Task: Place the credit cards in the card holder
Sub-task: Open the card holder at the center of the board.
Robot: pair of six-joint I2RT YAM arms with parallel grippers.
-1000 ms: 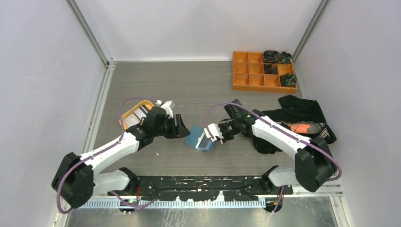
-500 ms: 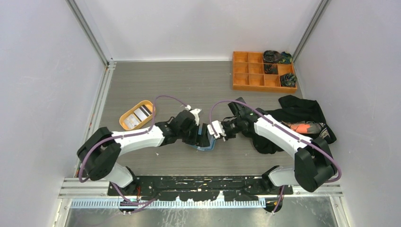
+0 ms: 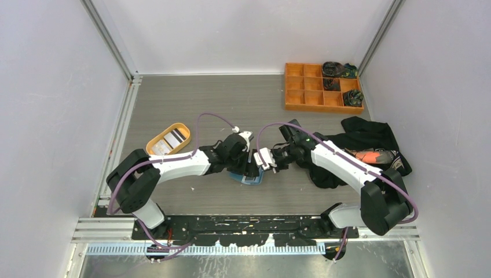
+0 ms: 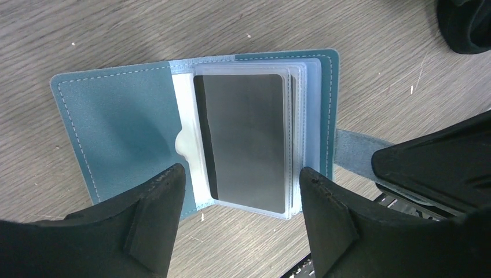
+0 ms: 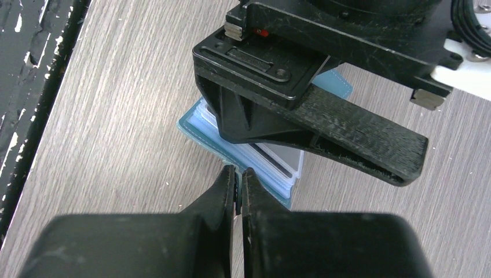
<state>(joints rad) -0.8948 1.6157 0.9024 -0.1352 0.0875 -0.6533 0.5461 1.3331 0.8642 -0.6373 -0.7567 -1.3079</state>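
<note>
The blue card holder [image 4: 116, 127] lies open on the table, with its clear pockets up. A grey card with a dark stripe [image 4: 249, 139] sits in the top pocket. My left gripper [image 4: 240, 174] is open and empty, hovering just above the holder with a finger on either side of the pockets. My right gripper [image 5: 237, 176] is shut on the holder's tab [image 4: 353, 150] at the holder's edge [image 5: 197, 124]. In the top view both grippers meet over the holder [image 3: 250, 179]. More cards [image 3: 172, 138] lie in the orange oval tray [image 3: 155, 149].
An orange compartment box [image 3: 307, 92] with dark items stands at the back right. A black cloth [image 3: 370, 136] with an orange-handled thing on it lies right of the right arm. The left gripper's body [image 5: 289, 87] fills the top of the right wrist view.
My left arm has swung right, from beside the orange tray to over the open card holder. The right gripper has stayed at the holder's tab.
</note>
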